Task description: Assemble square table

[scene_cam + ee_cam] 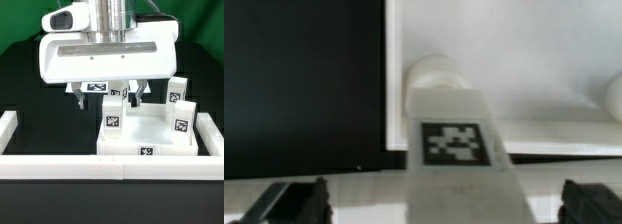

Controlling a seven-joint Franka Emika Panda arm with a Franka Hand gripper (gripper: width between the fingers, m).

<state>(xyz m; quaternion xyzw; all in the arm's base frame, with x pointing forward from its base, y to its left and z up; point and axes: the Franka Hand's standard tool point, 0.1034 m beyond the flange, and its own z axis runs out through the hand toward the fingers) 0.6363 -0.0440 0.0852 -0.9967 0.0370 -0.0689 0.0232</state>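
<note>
The black table (30,110) carries the white tabletop (145,140) (walls (60,165) border it).

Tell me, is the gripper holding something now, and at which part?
Nothing is held. The gripper is open, its fingers apart on either side of a leg, not touching it.

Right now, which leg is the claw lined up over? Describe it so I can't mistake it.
Start at the white square tabletop against the front border wall. Four tagged legs stand on it. Yours is the upright leg at the exterior view's left, directly under the open claw; one stands behind it, and the other two stand together at the exterior view's right.
</note>
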